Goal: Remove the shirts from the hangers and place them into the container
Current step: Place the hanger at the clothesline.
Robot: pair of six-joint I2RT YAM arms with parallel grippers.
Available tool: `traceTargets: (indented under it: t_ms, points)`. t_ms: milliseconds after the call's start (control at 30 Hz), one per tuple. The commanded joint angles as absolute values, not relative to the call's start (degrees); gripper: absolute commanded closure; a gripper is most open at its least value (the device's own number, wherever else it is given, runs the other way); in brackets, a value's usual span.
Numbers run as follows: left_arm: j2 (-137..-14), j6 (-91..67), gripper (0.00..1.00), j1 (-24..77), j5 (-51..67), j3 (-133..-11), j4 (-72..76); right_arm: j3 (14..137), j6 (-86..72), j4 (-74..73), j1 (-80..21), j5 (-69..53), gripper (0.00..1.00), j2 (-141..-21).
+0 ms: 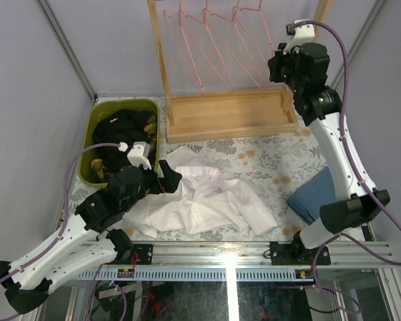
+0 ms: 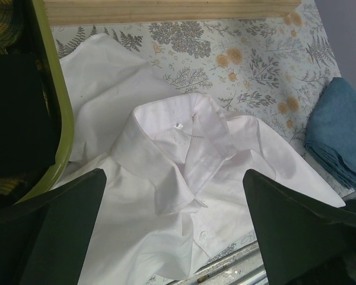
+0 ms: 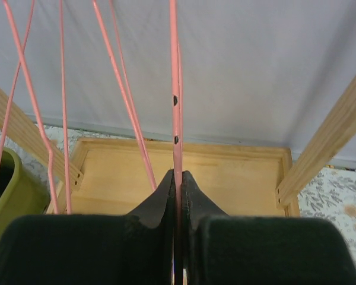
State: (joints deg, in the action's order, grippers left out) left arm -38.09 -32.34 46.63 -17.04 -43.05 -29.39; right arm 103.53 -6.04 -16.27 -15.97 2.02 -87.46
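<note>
The shirt (image 1: 207, 204) is white, the hangers (image 3: 175, 71) pink, the container (image 2: 58, 89) olive-green, the cloth (image 1: 315, 194) blue, the tabletop (image 1: 254, 157) floral grey and orange.

Container (image 1: 124, 102): olive-green plastic tub with rounded corners, upright at the rear left of the table (image 1: 254, 152). It holds a dark heap of black shirts (image 1: 123, 127); how many cannot be told. Yellow-and-black plaid shirt (image 1: 149, 123) shows at the edges of that heap.

White shirt (image 1: 200, 200): off any hanger, lying crumpled and spread on the table just right of the container. Its collar is open and faces up, front buttons are visible, and one edge reaches the container's side.

Hangers (image 1: 214, 50): thin pink wire, several alike, all bare, hanging in a row from the top rail of the wooden rack (image 1: 159, 60)
</note>
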Motion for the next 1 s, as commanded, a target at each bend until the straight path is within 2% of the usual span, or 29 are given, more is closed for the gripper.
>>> traceTargets:
  t_ms: [0,133,200,433,533,600,733,867,967]
  points:
    - [-36.77,-33.21,0.0,46.9,-19.15,-44.46,-29.36,112.36,-4.33,-18.74,-15.92,1.94,1.0,-92.1]
    - [-35.98,-33.3,0.0,46.85,-19.49,-44.22,-29.53,114.71,-4.12,-22.56,-16.01,2.79,0.98,-94.8]
    - [-35.66,-33.52,0.0,46.86,-19.67,-44.13,-29.61,113.19,-4.32,-23.35,-15.93,3.22,0.92,-94.36]
    - [-35.18,-33.97,0.0,46.85,-21.01,-43.62,-28.91,102.72,-2.89,-17.82,-15.98,7.82,0.39,-85.75]
    - [-35.16,-34.67,0.0,46.8,-22.16,-43.24,-27.91,98.24,-2.26,-16.94,-15.97,11.18,0.29,-81.33]
    - [-35.29,-34.76,0.0,46.86,-22.24,-42.97,-27.18,93.91,-2.16,-15.57,-15.93,13.95,0.25,-77.5]
    - [-35.99,-35.9,0.0,46.84,-23.56,-42.49,-26.46,80.02,-10.69,-10.65,-16.0,29.86,0.21,-65.95]
    - [-37.96,-35.79,0.0,46.87,-23.38,-42.8,-26.58,62.42,-11.78,1.46,-16.01,24.63,0.2,-51.95]
    - [-39.92,-34.92,0.0,46.87,-21.93,-43.18,-26.21,55.75,-17.44,-0.78,-16.0,22.68,0.2,-46.67]
